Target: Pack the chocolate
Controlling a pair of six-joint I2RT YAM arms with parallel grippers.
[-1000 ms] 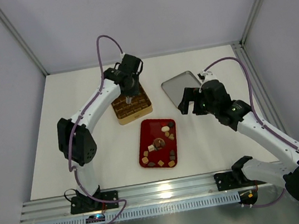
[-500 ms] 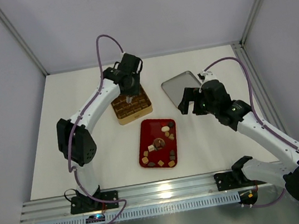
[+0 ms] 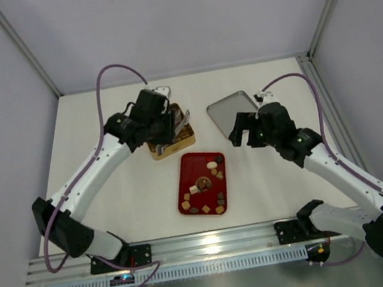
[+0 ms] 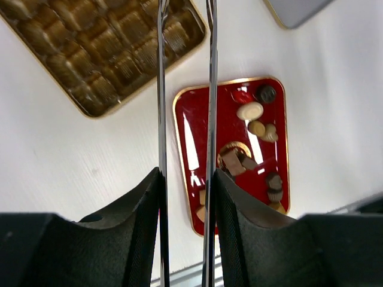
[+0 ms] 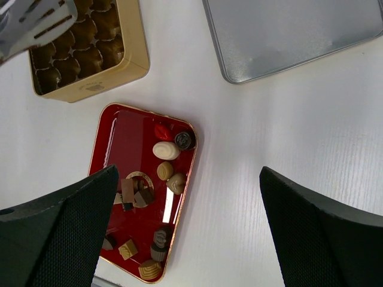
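White tabletop (image 3: 134, 195), grey enclosure walls. Chocolate pieces (image 5: 166, 150) loose in red tray (image 5: 128, 137), just beside gold grid box (image 5: 134, 66); cells possibly empty, too glary to tell. Left pincer (image 3: 176, 122) above box, thin blades narrowly parted, nothing between. Right pincer (image 3: 246, 134) spread wide, empty, near silver lid (image 5: 287, 36). Risks: round piece squirting out under thin blades; clipped tray rim shifting tray; arm clash over tray.

red tray (image 3: 191, 169) open from above, left tool (image 3: 176, 125) over gold box (image 3: 177, 145), lid (image 3: 223, 112) seemingly clear of both
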